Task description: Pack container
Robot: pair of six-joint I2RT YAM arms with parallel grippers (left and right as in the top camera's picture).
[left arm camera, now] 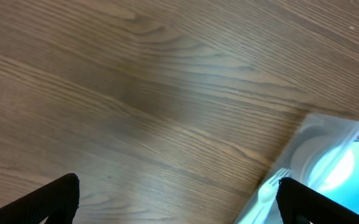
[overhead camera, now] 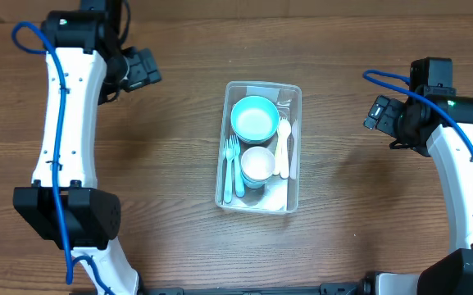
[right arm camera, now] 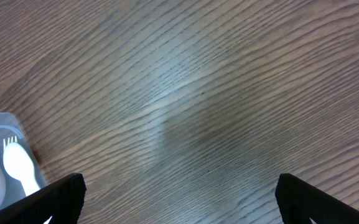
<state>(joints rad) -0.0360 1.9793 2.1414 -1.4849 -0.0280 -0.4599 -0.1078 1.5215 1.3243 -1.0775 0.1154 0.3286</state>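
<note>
Wooden tabletop (overhead camera: 170,172): the filled container (overhead camera: 297,156), probably light, stiff and slippery, invites a rim hold; left gripper (overhead camera: 143,69) at ten o'clock, right gripper (overhead camera: 379,112) at three, both spread.

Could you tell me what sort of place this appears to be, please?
Probably a robotics lab bench, not a kitchen: a left arm and right arm flank a wood-grain table, where a clear container holds a teal bowl and plastic cutlery.

container (overhead camera: 294,176) centred on table (overhead camera: 170,205), holding bowl (overhead camera: 255,118) behind cup (overhead camera: 258,164), forks (overhead camera: 231,168) left, perhaps spoon (overhead camera: 283,147) right
</note>
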